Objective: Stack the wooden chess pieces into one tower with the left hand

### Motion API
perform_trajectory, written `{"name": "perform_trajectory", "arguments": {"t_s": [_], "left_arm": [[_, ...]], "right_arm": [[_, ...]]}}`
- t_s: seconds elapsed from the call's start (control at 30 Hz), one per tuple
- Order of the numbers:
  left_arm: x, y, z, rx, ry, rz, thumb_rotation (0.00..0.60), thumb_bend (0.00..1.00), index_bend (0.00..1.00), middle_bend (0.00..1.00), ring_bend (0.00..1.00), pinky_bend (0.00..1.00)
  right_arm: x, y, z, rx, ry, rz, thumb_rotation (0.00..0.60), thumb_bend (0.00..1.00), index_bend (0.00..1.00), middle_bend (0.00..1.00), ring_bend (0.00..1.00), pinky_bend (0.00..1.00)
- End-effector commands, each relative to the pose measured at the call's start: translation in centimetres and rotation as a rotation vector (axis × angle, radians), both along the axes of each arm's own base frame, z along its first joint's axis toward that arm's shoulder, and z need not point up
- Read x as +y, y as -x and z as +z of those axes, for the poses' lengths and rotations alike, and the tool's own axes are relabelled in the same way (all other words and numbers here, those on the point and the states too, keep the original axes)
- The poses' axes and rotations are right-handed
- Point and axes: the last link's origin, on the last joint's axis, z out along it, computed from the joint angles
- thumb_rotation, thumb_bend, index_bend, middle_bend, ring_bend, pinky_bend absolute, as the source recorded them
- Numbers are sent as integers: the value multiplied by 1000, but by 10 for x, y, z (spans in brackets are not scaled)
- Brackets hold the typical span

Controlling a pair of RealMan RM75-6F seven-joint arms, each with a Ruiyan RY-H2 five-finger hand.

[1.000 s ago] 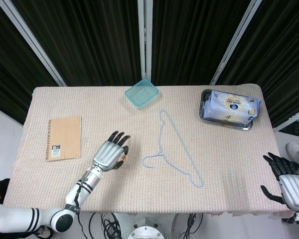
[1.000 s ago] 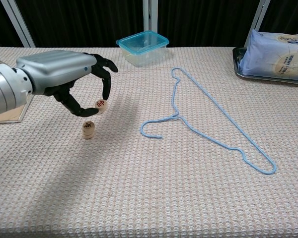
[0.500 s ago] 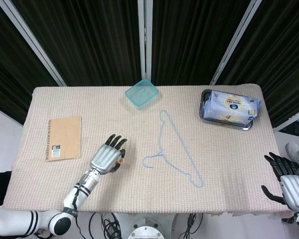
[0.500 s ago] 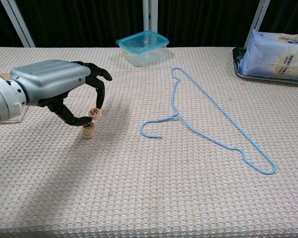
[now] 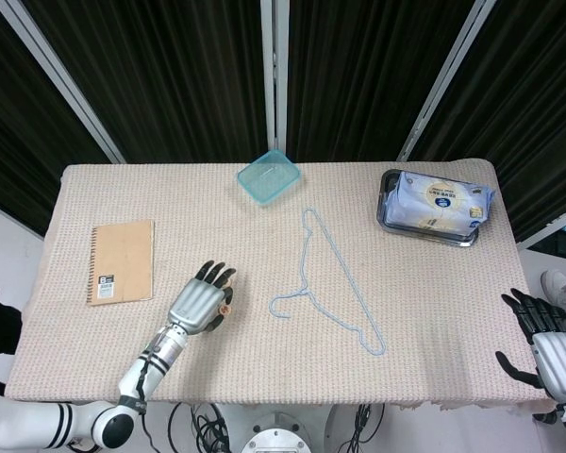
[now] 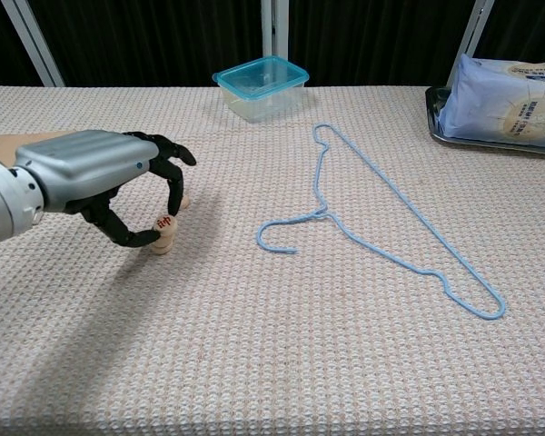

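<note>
The right hand (image 5: 552, 351) hangs off the table's near right corner, fingers spread and empty. On the near left of the table (image 6: 282, 363), the left hand (image 6: 95, 182) pinches a wooden chess piece (image 6: 165, 224) between thumb and fingertips, tilted atop a stack of two pieces standing on the cloth. A blue hanger (image 6: 381, 236) lies to their right. Further back lie a notebook (image 5: 122, 261), a teal container (image 6: 261, 87) and a tray (image 5: 424, 229) holding a packet (image 6: 513, 102).

A brown notebook (image 5: 122, 261), a teal container (image 5: 269, 176), a blue hanger (image 5: 328, 283) and a tray (image 5: 392, 219) bearing a wipes pack (image 5: 441, 201) are lying on the bench (image 5: 434, 311).
</note>
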Motion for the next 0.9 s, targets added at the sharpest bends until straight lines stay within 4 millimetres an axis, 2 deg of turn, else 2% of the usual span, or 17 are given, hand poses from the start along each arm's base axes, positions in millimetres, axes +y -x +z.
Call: {"name": "perform_trajectory", "arguments": {"t_s": [0.03,0.63,0.9], "left_arm": [[0,0,0,-2,-1,-2,600,315,477,89,0,0],[1,5,0,20,-6,0,600,316,473,89,0,0],[2,5,0,16,-4,3,600,316,409,88,0,0]], "right_arm": [[-1,1,0,0,-2,-3,600,258,0,0,0,0],[-1,2,3,-8,12,-12,600,260,0,0,0,0],[-1,2,2,-7,9,-13,600,260,0,0,0,0]]}}
